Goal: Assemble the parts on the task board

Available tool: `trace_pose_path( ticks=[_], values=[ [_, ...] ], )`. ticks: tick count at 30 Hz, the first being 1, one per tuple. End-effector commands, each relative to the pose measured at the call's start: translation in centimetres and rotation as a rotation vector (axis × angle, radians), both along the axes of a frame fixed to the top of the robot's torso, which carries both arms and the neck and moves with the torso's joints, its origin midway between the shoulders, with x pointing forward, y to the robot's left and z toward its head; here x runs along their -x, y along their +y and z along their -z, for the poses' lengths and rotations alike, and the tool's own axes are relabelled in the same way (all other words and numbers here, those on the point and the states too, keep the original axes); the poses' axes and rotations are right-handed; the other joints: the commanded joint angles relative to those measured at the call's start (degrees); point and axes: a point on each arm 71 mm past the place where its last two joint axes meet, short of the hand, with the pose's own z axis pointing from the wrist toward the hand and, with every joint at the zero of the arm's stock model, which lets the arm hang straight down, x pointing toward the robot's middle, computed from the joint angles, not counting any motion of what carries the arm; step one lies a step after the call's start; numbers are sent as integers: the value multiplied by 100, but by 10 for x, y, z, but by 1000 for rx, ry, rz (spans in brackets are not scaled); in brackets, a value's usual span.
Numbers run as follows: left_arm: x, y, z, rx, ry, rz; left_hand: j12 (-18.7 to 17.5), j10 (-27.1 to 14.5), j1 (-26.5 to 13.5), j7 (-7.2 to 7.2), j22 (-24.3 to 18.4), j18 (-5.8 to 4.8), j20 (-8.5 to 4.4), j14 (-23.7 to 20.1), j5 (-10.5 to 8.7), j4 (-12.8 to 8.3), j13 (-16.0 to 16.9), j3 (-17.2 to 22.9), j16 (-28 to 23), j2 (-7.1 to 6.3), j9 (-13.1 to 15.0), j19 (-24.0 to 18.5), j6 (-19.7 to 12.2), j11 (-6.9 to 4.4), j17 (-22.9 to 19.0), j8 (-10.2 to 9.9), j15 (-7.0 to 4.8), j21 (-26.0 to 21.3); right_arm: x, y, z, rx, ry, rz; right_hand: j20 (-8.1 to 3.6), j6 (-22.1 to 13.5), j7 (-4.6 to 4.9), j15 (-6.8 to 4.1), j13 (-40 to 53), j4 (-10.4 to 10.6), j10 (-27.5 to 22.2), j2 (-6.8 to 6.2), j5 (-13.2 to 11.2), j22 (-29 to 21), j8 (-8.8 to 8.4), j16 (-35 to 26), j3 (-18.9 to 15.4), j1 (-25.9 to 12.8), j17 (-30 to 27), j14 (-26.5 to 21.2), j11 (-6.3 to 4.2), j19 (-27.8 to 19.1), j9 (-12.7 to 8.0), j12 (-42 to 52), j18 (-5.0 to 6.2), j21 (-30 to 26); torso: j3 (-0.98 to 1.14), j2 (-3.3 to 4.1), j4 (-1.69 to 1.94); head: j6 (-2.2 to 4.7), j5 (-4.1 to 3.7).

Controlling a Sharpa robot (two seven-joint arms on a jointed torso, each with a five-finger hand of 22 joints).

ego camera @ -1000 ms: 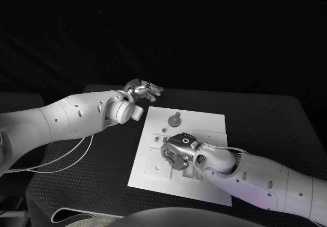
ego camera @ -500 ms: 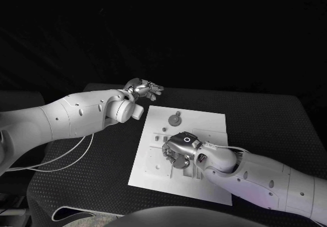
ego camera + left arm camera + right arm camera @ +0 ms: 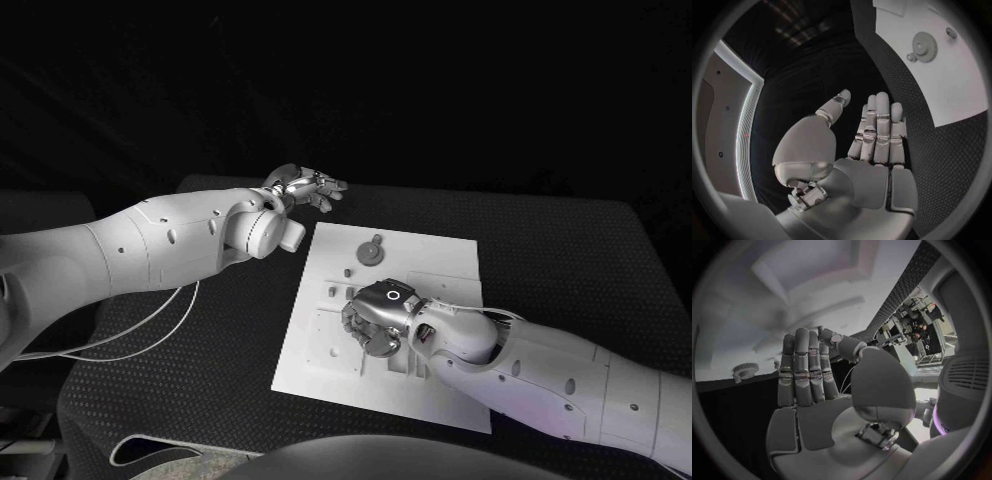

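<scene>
Little has changed in the last second: the right robot hand point(image 3: 378, 318) stays low over the task board point(image 3: 426, 262), fingers curled in toward the thumb, holding nothing visible. A gear point(image 3: 372, 254) sits at the board's far end. The left robot hand point(image 3: 303, 188) hovers spread, off the board over the bench point(image 3: 577, 250). Assembly seems paused.

A black table point(image 3: 577, 250) with a fine woven, mesh-like surface spreads across the scene. A thin pale cable point(image 3: 152, 335) loops over the table's left part, curving near its left edge. Beyond the table's far edge, a dark backdrop point(image 3: 433, 90) hangs, plain and unlit.
</scene>
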Motion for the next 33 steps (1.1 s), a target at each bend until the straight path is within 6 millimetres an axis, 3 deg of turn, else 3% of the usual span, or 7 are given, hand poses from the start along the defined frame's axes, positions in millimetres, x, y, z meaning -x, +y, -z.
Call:
trace_pose_path(
  ticks=[1, 19, 23, 27, 33],
  values=[
    [0, -2, -2, 8, -3, 7, -5, -46, -52, 0, 9, -18, -202, 20, -28, 26, -7, -17, -35, -17, -7, -10, -23, -4, 9, 30, -1, -33, 4, -1, 9, 52, 38, -19, -5, 43, -1, -33, 1, -32, 43, 28, 9, 10, 8, 27, -13, -35, 8, 18, -5, 23, 7, -32, 78, 31, -1, -1, 1, -6, -1],
    [0, -2, -2, 8, 0, 8, -5, -49, -51, 0, 11, -18, -202, 21, -30, 25, -8, -17, -40, -19, -10, -10, -26, -4, 13, 33, -1, -37, 1, -3, 13, 52, 62, 2, 19, -41, 37, -6, 7, -72, -45, 27, 39, 45, -67, -16, -52, -80, 7, -55, 38, -62, 17, -121, 78, 20, 1, -2, -1, -16, 0],
    [0, -1, -2, 7, -2, 5, -6, -53, -52, 1, 12, -18, -201, 20, -33, 25, -9, -19, -41, -23, -11, -10, -28, -2, 15, 33, 0, -39, -1, -5, 11, 20, 61, 21, 48, -238, 125, 32, -20, -69, -237, -32, 137, 92, -197, -54, -174, -153, 5, -118, 134, -141, -9, -262, 78, 21, -1, -4, -9, -15, -1],
    [0, -1, -2, 7, -3, 5, -6, -54, -52, 2, 13, -18, -201, 21, -36, 25, -9, -19, -42, -25, -12, -10, -29, -2, 16, 34, 0, -40, -2, -7, 9, -10, 53, 35, 92, -854, 401, 188, -197, -43, -900, -218, 197, 155, -561, -106, -395, -250, 6, -237, 374, -284, -175, -603, 78, 2, 3, -1, -9, -11, -3],
    [0, 1, -2, 5, -4, -1, -6, -56, -53, 3, 14, -18, -201, 22, -43, 24, -10, -22, -44, -31, -14, -10, -32, -1, 19, 35, 0, -42, -2, -11, 7, -29, 43, 48, 128, -1157, 532, 288, -353, -43, -1291, -389, 279, 210, -714, -133, -678, -292, 15, -331, 489, -383, -285, -613, 78, -10, 1, -3, -4, -8, -9]
  ],
)
